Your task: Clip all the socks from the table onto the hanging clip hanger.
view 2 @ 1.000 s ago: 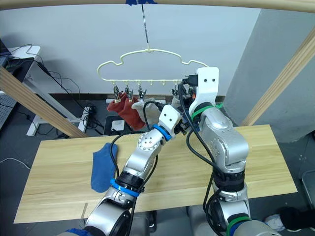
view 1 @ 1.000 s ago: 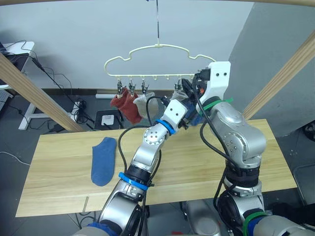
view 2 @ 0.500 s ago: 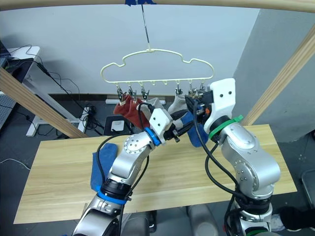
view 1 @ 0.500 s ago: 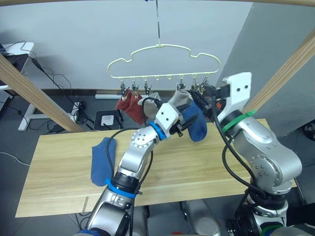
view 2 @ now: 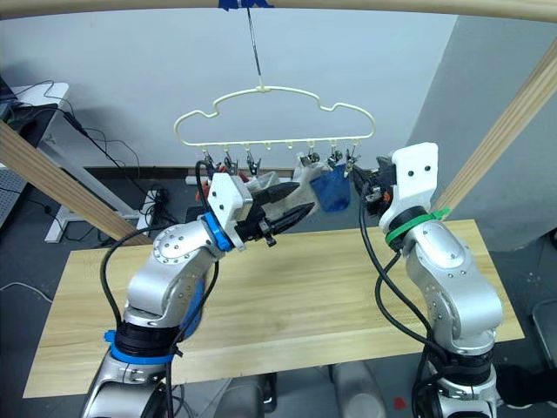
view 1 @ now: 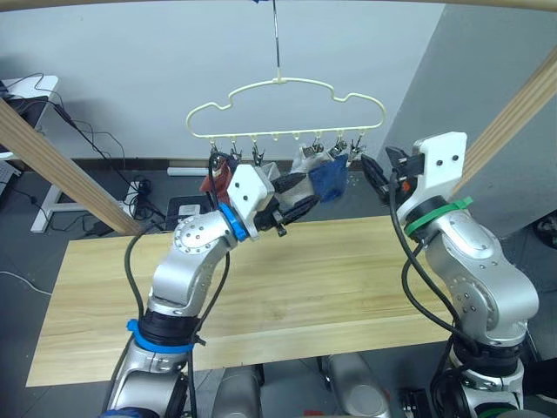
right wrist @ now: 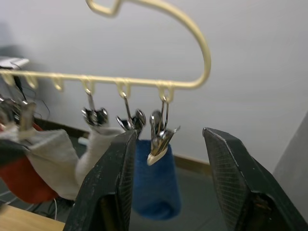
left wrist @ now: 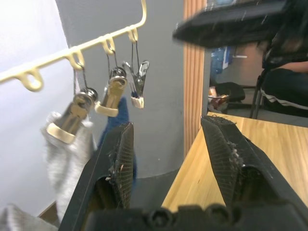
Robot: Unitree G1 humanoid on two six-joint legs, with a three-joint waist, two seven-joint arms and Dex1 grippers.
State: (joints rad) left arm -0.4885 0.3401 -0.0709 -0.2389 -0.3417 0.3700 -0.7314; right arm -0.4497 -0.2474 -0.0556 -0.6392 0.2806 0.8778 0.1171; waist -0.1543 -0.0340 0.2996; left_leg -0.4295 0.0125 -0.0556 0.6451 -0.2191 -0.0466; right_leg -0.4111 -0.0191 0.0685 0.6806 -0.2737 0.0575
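Observation:
The pale yellow clip hanger (view 1: pixel 287 84) hangs from a hook above the table (view 1: pixel 348 287). Clipped along its bar are rust red socks (view 1: pixel 218 178), light grey socks (view 1: pixel 305 164) and one blue sock (view 1: pixel 331 174). The end clip (right wrist: pixel 161 134) next to the blue sock holds nothing. My left gripper (view 1: pixel 312 203) is open just below and left of the hanging grey and blue socks, holding nothing. To the right of the end clip, my right gripper (view 1: pixel 369 167) is open and holds nothing. A strip of another blue sock (view 2: pixel 197 303) lies on the table behind my left forearm.
Slanted wooden poles (view 1: pixel 52 161) frame the table on both sides, the right one (view 1: pixel 513 122) close behind my right arm. Cables and a power strip (view 1: pixel 139 187) lie on the floor beyond the table.
My left gripper drew back to the left from the blue sock, which now hangs clipped. The right gripper moved right, off the clips. My left forearm now covers most of the table's blue sock.

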